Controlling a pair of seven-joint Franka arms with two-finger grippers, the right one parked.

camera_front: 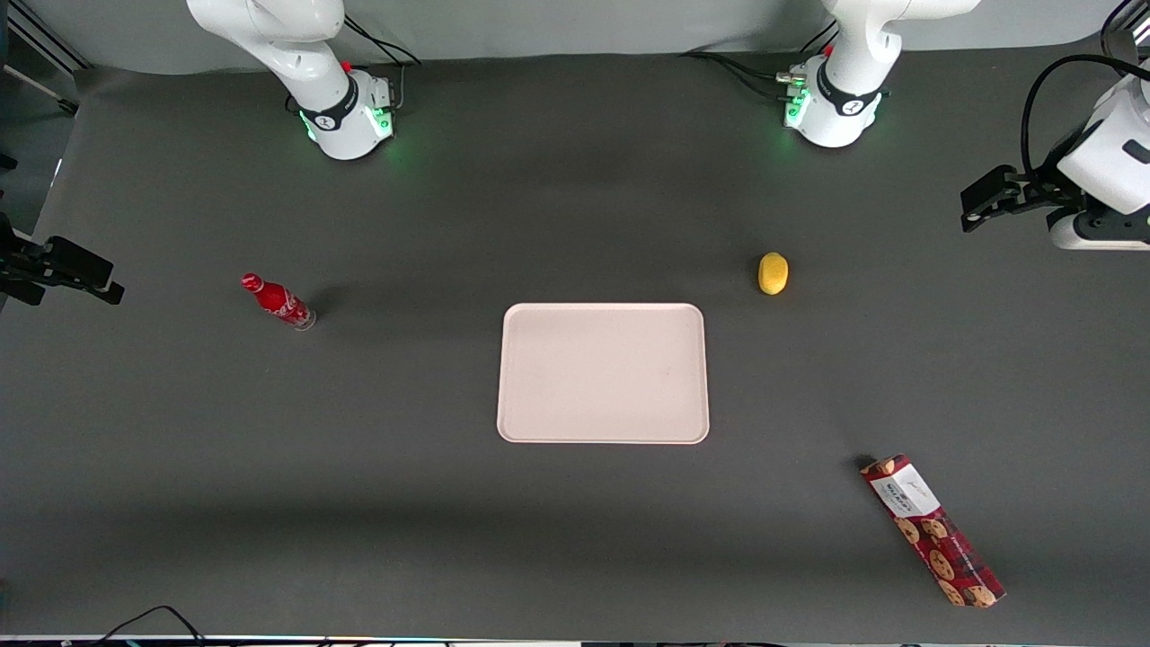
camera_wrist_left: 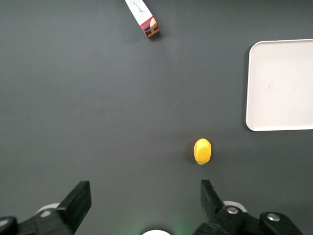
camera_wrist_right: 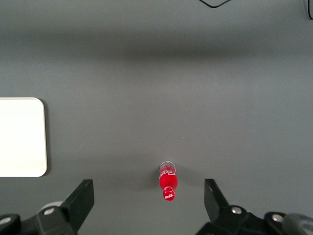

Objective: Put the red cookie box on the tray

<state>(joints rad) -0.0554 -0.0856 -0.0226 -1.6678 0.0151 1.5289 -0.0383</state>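
The red cookie box (camera_front: 933, 530) lies flat on the dark table near the front camera, toward the working arm's end, set at a slant; only its white-labelled end (camera_wrist_left: 146, 22) shows in the left wrist view. The pale pink tray (camera_front: 602, 373) sits bare at the table's middle, and a part of it (camera_wrist_left: 281, 83) shows from the wrist. My gripper (camera_front: 975, 205) hangs above the working arm's end of the table, well apart from both and farther from the front camera than the box. It is open (camera_wrist_left: 144, 198), with nothing between its fingers (camera_wrist_left: 80, 198).
A yellow lemon-like fruit (camera_front: 773, 273) lies between the tray and the working arm's base, below the wrist camera (camera_wrist_left: 202, 151). A small red soda bottle (camera_front: 278, 302) stands toward the parked arm's end. Cables run along the table edge nearest the front camera.
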